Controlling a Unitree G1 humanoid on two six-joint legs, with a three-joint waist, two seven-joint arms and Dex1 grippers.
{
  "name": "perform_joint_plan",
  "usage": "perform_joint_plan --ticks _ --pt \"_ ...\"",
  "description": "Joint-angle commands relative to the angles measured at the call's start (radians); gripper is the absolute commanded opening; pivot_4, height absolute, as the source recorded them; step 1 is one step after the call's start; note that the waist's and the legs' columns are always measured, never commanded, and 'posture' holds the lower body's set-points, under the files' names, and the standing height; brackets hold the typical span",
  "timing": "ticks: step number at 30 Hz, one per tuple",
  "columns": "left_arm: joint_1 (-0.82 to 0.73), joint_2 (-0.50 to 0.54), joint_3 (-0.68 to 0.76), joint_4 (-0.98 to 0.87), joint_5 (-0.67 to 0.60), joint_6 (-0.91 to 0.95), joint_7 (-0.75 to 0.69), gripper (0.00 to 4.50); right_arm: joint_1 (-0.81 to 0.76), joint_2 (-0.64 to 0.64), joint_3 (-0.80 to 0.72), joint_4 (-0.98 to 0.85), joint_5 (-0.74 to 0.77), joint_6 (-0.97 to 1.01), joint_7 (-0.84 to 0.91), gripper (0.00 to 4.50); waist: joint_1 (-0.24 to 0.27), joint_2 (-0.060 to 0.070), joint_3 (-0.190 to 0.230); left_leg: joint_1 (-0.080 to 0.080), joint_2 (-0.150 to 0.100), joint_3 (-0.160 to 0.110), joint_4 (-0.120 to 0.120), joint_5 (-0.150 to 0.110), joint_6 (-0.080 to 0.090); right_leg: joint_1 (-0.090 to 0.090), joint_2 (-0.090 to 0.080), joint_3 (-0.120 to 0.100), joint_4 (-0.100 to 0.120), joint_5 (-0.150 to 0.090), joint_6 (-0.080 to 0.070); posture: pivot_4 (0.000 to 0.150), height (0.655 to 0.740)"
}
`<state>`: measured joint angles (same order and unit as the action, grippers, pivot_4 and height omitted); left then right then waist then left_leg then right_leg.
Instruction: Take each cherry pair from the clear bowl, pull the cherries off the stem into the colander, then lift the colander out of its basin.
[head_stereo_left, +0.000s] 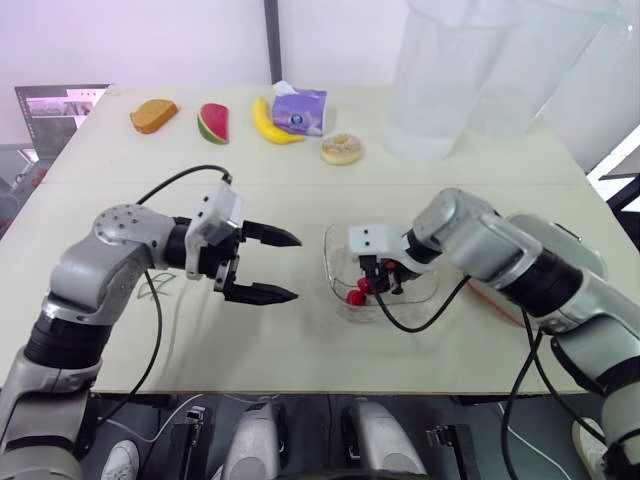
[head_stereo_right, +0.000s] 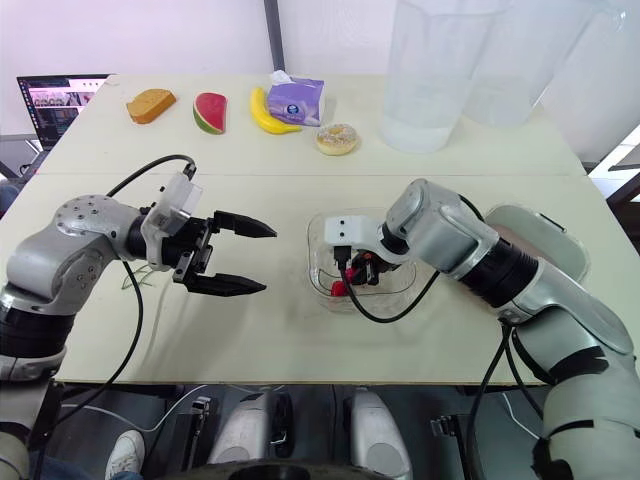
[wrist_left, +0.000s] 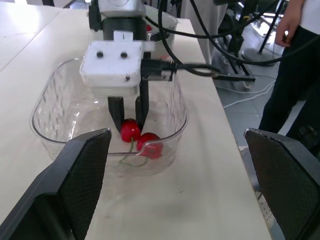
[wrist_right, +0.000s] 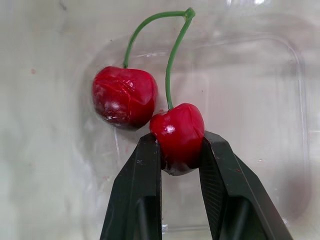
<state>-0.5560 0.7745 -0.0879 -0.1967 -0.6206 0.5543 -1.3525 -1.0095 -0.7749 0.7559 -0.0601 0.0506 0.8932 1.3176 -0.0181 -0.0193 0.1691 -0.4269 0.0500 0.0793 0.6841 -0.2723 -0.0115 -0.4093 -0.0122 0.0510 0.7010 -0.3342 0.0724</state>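
Firmly pinched: a glossy red cherry pair (wrist_right: 125, 97) in the clear bowl (wrist_left: 50, 107).
The right gripper (wrist_left: 129, 115) reaches into the rounded plastic bowl on the pale counter (head_stereo_left: 300, 340), flat black jaws closed on one cherry; its twin sits just beside, joined by a thin green stem (wrist_right: 172, 60). The left gripper (head_stereo_left: 293, 267) hovers near the bowl, tapered jaws spread wide.

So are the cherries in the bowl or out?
In: the cherry pair lies inside the clear bowl, one cherry pinched by the right gripper.
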Motion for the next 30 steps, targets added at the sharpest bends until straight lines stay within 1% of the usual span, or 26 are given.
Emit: perform_joint_plan --ticks 1,6,9,11,13,14,15,16,18,19,21,23,26,30 --pt "-0.028 0.001 0.037 0.006 -0.018 0.003 0.002 4.5 -0.043 -0.047 -0.134 -0.097 0.055 0.056 0.032 0.71 0.0 0.0 0.0 0.0 0.0 0.0 0.0 0.0 0.0 0.0 0.0 0.0 0.0 0.0 0.0 0.15 0.74" --pt "-0.06 -0.022 0.054 0.034 -0.047 0.032 0.018 4.5 -0.02 -0.111 -0.28 -0.245 0.139 0.173 0.022 0.71 0.003 0.0 0.0 0.0 0.0 0.0 0.0 0.0 0.0 0.0 0.0 0.0 0.0 0.0 0.0 0.15 0.74" --pt "-0.085 -0.04 0.069 0.047 -0.068 0.059 0.033 4.5 0.025 -0.122 -0.403 -0.355 0.199 0.284 -0.041 0.71 0.003 0.0 0.0 0.0 0.0 -0.001 0.0 0.0 0.0 0.0 -0.001 -0.001 0.0 0.0 0.0 0.15 0.74" --pt "-0.111 -0.054 0.079 0.059 -0.09 0.089 0.05 4.5 0.078 -0.125 -0.511 -0.447 0.217 0.362 -0.115 0.71 0.003 0.0 0.0 0.0 0.0 -0.001 0.0 0.0 0.0 0.001 -0.001 -0.001 0.0 0.0 0.0 0.15 0.74" --pt "-0.138 -0.074 0.089 0.072 -0.113 0.124 0.073 4.5 0.128 -0.098 -0.611 -0.528 0.22 0.422 -0.206 0.71 0.004 0.0 0.0 0.0 0.0 -0.002 0.0 0.0 0.0 0.001 -0.001 -0.001 0.0 0.0 0.0 0.15 0.74" --pt "-0.144 -0.078 0.095 0.076 -0.121 0.136 0.078 4.5 0.14 -0.083 -0.637 -0.555 0.224 0.442 -0.242 0.71 0.004 0.0 0.0 0.0 0.0 -0.001 0.0 0.0 0.0 0.001 -0.001 -0.001 0.0 0.0 0.0 0.15 0.74" --pt "-0.156 -0.088 0.101 0.085 -0.13 0.155 0.094 4.5 0.158 -0.056 -0.669 -0.588 0.217 0.466 -0.293 0.71 0.001 0.0 0.0 0.0 0.0 -0.001 0.0 0.0 0.0 0.001 -0.001 -0.001 0.0 0.0 0.0 0.15 0.74" --pt "-0.176 -0.106 0.108 0.096 -0.148 0.188 0.12 4.5 0.199 -0.003 -0.71 -0.658 0.19 0.478 -0.372 0.71 0.0 0.0 0.0 0.0 0.0 -0.001 0.0 0.0 0.0 0.001 -0.001 0.0 0.0 0.0 0.0 0.15 0.74" --pt "-0.221 -0.144 0.119 0.121 -0.192 0.26 0.167 4.5 0.299 0.085 -0.755 -0.813 0.144 0.453 -0.512 0.71 0.002 -0.001 -0.001 0.0 0.0 -0.002 0.0 0.0 -0.001 0.001 0.0 -0.001 0.001 0.0 0.0 0.15 0.74" --pt "-0.234 -0.153 0.123 0.13 -0.202 0.282 0.178 4.5 0.329 0.108 -0.76 -0.855 0.134 0.44 -0.558 0.71 0.002 -0.001 -0.001 0.0 0.0 -0.003 0.0 0.001 -0.001 0.001 0.001 -0.001 0.001 0.0 0.0 0.15 0.74" --pt "-0.258 -0.167 0.106 0.141 -0.199 0.298 0.18 4.5 0.422 0.104 -0.753 -0.909 0.091 0.356 -0.633 0.71 0.003 -0.001 -0.001 -0.001 0.0 -0.003 -0.001 0.001 -0.002 0.0 0.001 0.0 0.001 0.0 0.0 0.15 0.74" --pt "-0.288 -0.19 0.092 0.163 -0.188 0.307 0.196 4.5 0.499 0.11 -0.748 -0.943 0.062 0.266 -0.694 0.71 0.003 -0.001 -0.001 -0.001 -0.001 -0.003 0.0 0.001 -0.002 0.001 0.0 0.0 0.0 0.0 0.0 0.15 0.74" --pt "-0.329 -0.219 0.077 0.196 -0.179 0.322 0.208 4.5 0.573 0.116 -0.739 -0.959 0.05 0.187 -0.744 0.71 0.003 -0.001 -0.001 0.0 -0.002 -0.002 0.001 0.001 -0.002 0.002 0.0 0.0 0.0 0.0 0.001 0.15 0.74" --pt "-0.36 -0.253 0.057 0.215 -0.165 0.332 0.222 4.5 0.627 0.087 -0.704 -0.957 0.044 0.12 -0.769 0.71 -0.001 -0.001 -0.001 0.0 -0.001 -0.003 0.0 0.001 -0.002 0.002 0.002 0.0 0.0 0.0 0.001 0.15 0.74"
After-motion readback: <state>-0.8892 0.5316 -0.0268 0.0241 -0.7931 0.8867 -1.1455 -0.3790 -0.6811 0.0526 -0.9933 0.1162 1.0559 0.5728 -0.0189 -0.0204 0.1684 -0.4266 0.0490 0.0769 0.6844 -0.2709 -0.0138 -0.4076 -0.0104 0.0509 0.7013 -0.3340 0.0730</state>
